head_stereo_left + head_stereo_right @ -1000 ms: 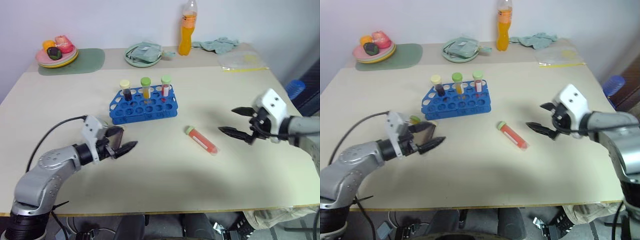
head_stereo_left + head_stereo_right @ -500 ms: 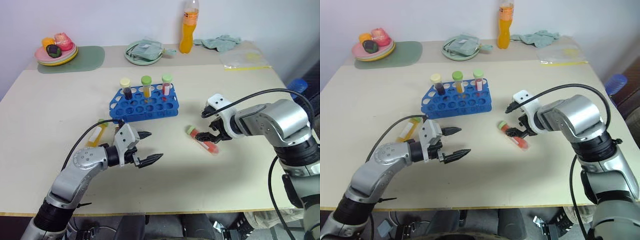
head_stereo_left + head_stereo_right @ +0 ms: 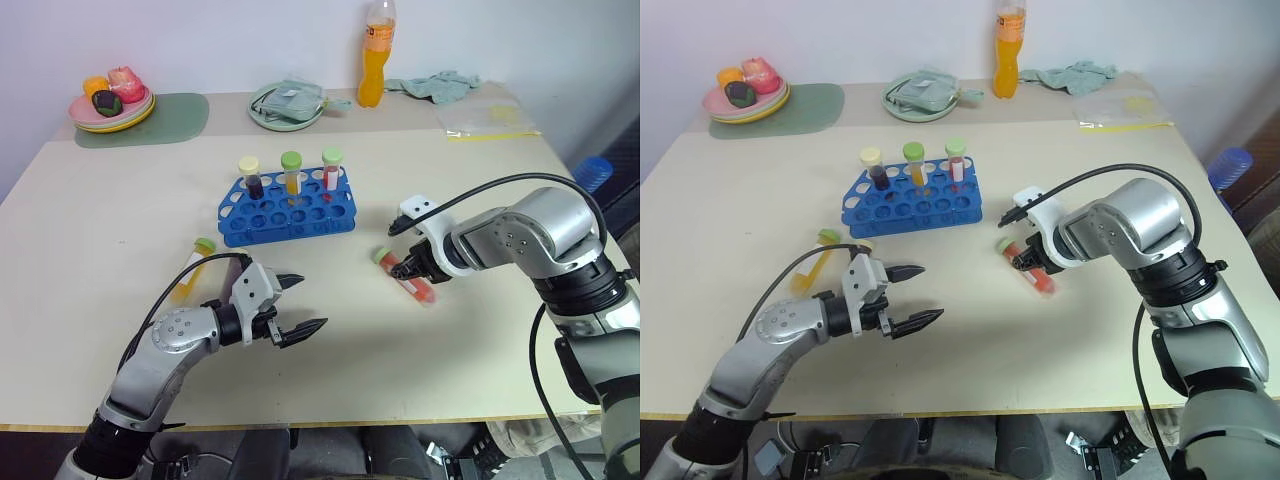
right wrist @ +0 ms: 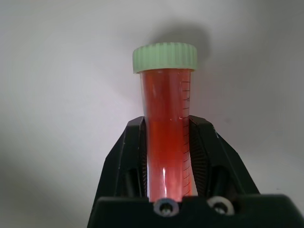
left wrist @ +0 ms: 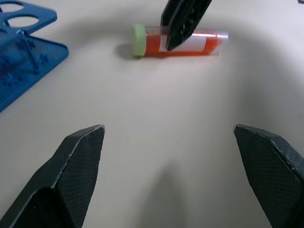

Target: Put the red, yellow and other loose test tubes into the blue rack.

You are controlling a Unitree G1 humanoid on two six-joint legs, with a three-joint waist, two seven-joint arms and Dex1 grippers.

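Having swung in from the table's right side, the right gripper (image 4: 167,142) had clamped the red test tube (image 3: 411,282) lying beside the blue rack (image 3: 287,208); the left gripper (image 3: 297,305) hovered open, now nearer.

Silver-grey arms, white wrist housings, black cables, black-fingered right gripper (image 3: 412,268).

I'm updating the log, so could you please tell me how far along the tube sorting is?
Done: three tubes stand in the rack. In hand: the right claw is shut on the red tube, which lies on the table. Left: racking it, then the yellow and dark tubes beside the open left claw.
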